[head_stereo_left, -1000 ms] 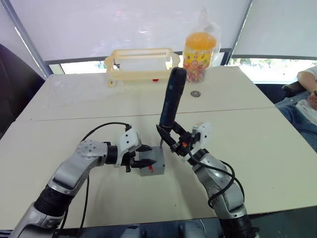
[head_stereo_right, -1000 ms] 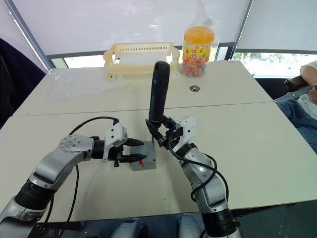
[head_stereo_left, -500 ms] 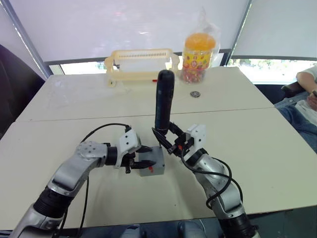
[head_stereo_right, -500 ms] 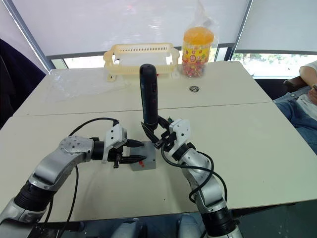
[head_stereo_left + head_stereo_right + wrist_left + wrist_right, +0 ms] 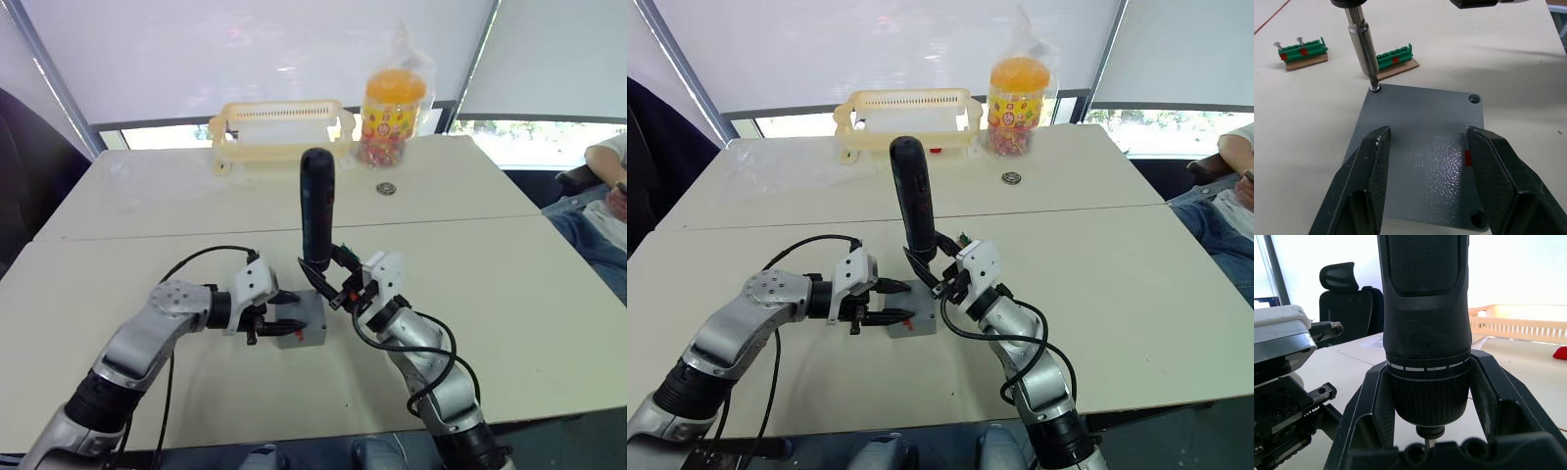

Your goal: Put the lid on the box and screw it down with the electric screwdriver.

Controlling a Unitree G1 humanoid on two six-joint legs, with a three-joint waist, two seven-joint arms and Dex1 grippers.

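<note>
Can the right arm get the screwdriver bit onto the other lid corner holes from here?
Probably yes. The bit sits on one corner screw of the lid; the other corner holes lie open. The left tool reaches over the lid's top, so the electric screwdriver in the right tool may run close to its fingers.

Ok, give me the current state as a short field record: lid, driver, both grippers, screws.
lid: grey lid seated on the box
electric screwdriver: upright, bit tip on a screw at one lid corner
right gripper: shut on the electric screwdriver's lower body
left gripper: open, fingers over the lid's top, steadying the box
other corner holes: two visible ones look empty
spare screws: standing in green blocks on the table beyond the box
</note>
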